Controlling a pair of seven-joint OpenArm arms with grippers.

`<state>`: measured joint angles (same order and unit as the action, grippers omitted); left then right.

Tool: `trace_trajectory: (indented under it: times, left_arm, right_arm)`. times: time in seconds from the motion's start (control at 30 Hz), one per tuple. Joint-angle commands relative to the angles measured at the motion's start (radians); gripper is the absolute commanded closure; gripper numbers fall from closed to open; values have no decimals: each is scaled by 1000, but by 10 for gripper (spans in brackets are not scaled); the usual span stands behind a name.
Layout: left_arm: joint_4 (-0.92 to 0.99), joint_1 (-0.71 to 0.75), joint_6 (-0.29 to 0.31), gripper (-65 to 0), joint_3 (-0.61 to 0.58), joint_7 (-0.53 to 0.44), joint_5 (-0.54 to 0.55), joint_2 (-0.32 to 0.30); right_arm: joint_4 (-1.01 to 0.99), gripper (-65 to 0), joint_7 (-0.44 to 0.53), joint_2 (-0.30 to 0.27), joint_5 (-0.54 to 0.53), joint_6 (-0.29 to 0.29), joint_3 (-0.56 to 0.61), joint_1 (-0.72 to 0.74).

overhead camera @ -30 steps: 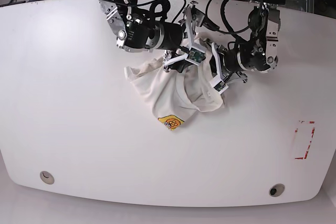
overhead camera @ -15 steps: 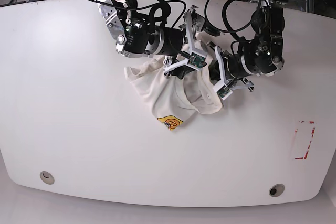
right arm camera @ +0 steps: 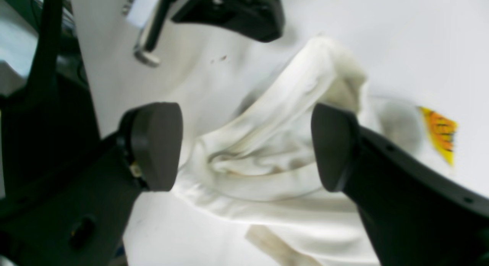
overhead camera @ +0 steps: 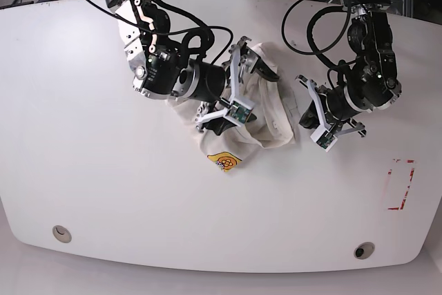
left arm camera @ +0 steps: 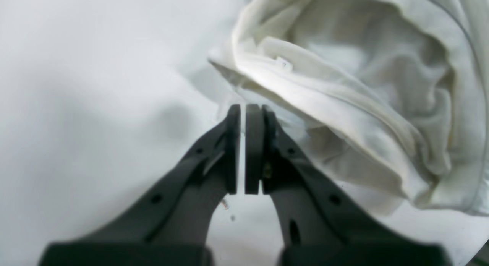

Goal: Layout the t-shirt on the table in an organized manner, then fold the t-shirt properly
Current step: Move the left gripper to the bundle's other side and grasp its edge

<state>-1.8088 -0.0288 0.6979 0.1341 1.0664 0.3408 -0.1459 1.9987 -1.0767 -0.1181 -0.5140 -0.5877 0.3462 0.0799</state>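
The t-shirt (overhead camera: pixel 238 112) is bunched in a heap at upper center of the worktop (overhead camera: pixel 103 191) in the base view, long axis running roughly upper right to lower left, with an orange-yellow patch (overhead camera: pixel 225 161) poking out at its lower edge. The right tool (right arm camera: pixel 244 147) hangs spread wide right over the folds with nothing in it, though that arm's clearly higher. The left tool (left arm camera: pixel 243 143) is pinched closed and empty, parked just off the heap's right edge, cloth lying up and right of its tips in its wrist view.
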Motion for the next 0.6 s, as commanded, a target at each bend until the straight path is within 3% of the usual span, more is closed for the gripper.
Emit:
trace_trajectory:
  times: [0.0, 0.1, 0.2, 0.27, 0.4, 0.5, 0.57]
  left_arm:
    - [-18, -30, 0, -11, 16, -15, 7, -21]
    - [-16, -35, 0, -11, 52, -15, 5, -24]
    - [-15, -36, 0, -11, 91, -16, 4, -19]
    - [-15, -55, 0, -11, 101, -18, 4, -19]
    - [7, -84, 0, -11, 106, -18, 4, -2]
    - [34, -109, 0, -13, 103, -18, 4, 7]
    - [60, -138, -24, -13, 101, -18, 4, 18]
  right_arm:
    - [-25, -501, 30, 4, -45, -4, -66, 37]
    - [-65, -496, 46, 10, -53, -4, -126, 54]
    - [-115, -445, 99, 11, -53, -4, -158, 67]
    - [-157, -385, 132, 11, -53, -4, -164, 79]
    - [-246, -203, 165, 4, -50, -4, -166, 100]
    - [-284, -124, 177, 2, -47, -4, -166, 100]
    - [-306, -109, 192, 2, -44, -5, -166, 94]
